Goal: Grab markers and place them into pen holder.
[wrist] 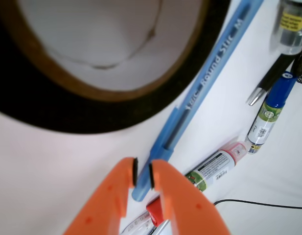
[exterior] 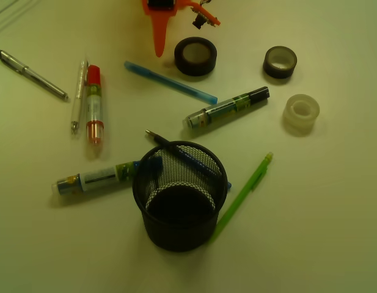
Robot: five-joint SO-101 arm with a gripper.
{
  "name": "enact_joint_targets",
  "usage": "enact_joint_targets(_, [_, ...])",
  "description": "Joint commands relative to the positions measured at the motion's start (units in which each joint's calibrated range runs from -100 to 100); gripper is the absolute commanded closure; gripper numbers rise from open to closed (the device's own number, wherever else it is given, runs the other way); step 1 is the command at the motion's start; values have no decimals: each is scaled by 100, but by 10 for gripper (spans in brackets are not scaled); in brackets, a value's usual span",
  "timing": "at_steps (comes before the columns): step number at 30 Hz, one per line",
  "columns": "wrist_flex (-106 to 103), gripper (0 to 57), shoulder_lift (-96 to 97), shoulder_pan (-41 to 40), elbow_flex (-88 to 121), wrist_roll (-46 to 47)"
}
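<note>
Orange claw [wrist: 142, 174] with black pads. Black wire-mesh pen holder [exterior: 179, 195]. Greyish markers with green-white labels: black-capped marker [exterior: 228, 108], red-capped marker [exterior: 94, 104], blue-capped marker [exterior: 106, 176]. Light blue pen [exterior: 170, 82]. Bright green mechanical pencil [exterior: 244, 194]. Two black tape rolls, larger roll [exterior: 195, 55] and smaller roll [exterior: 280, 61], brown-lined inside. Clear whitish tape roll [exterior: 300, 113]. Pale, off-white table [exterior: 335, 232].
</note>
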Motion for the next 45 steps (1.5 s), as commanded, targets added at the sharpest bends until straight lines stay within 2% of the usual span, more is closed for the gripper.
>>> enact_joint_targets(1, [-538,259,-1806,-928,152,-645])
enact_joint_targets(15, [-538,259,-1781,-928,71,-645])
enact_joint_targets(27, [-57,258,-1407,-1204,-1242,-620])
enact_joint_targets(30, [-75,258,-361,-1317,-2130,-615])
enact_joint_targets(39, [-48,259,4620,-1451,-4775,-864])
enact_joint_targets(45, [363,259,6489,-1646,-5944,-987])
